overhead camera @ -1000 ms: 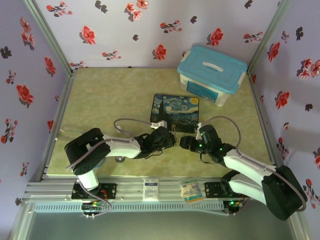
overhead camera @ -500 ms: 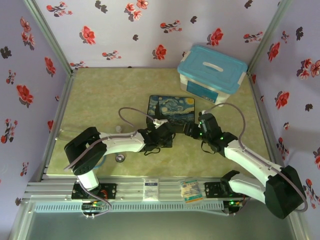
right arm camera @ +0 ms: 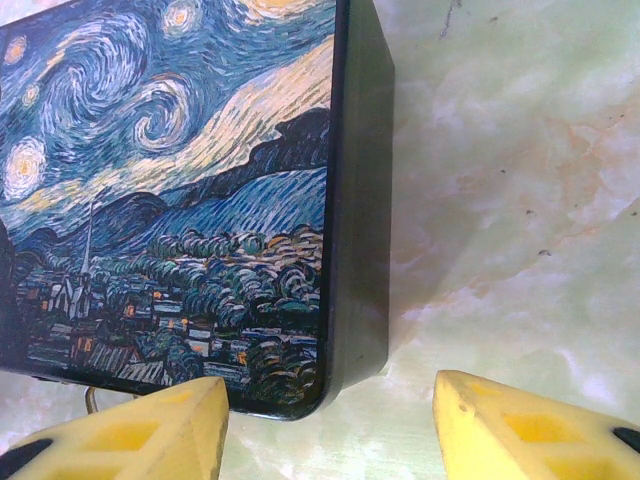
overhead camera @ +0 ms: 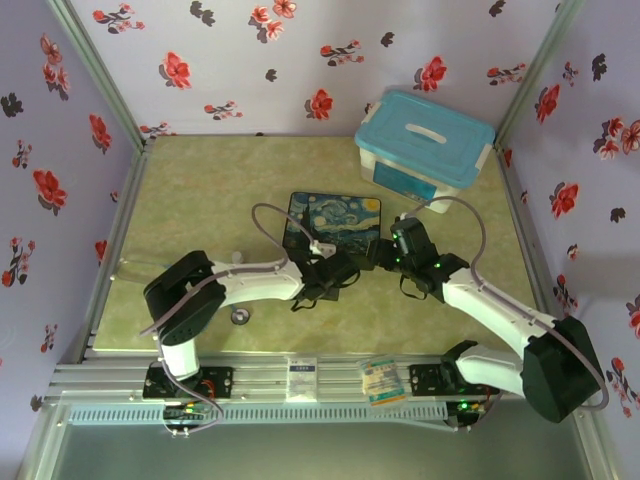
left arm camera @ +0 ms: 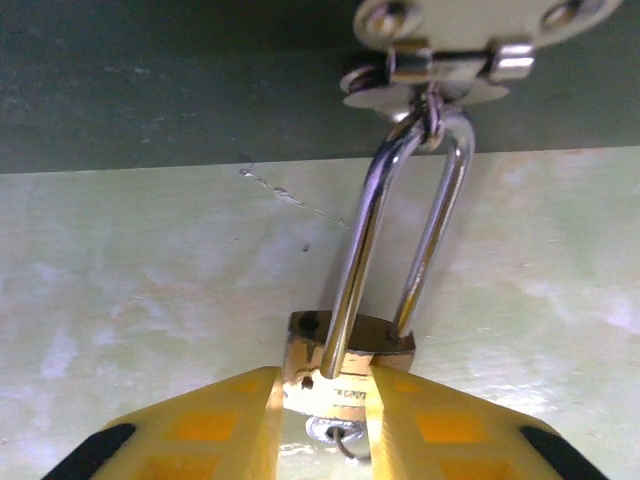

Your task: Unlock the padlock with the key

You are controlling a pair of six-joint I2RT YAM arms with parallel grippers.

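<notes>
The brass padlock [left arm camera: 345,345] hangs by its silver shackle [left arm camera: 440,240] from the hasp [left arm camera: 440,65] of the painted box [overhead camera: 335,218]. My left gripper [left arm camera: 325,400] is shut on the padlock's body, one yellow finger on each side. One shackle leg lies across the front of the body beside a dark hole. A thin dark wire curls out of the silver keyhole [left arm camera: 340,435]; I cannot make out the key itself. My right gripper [right arm camera: 330,410] is open at the near corner of the painted box [right arm camera: 180,200], holding nothing. In the top view the left gripper [overhead camera: 335,272] and right gripper [overhead camera: 385,255] meet at the box's near edge.
A clear plastic tub with a blue lid [overhead camera: 425,148] stands at the back right. A round grey disc [overhead camera: 240,317] lies near the front edge beside the left arm. Flowered walls close the green table [overhead camera: 200,200] on three sides.
My right arm has reached further forward. The painted box has slid left. My right gripper has come up to the box's near corner.
</notes>
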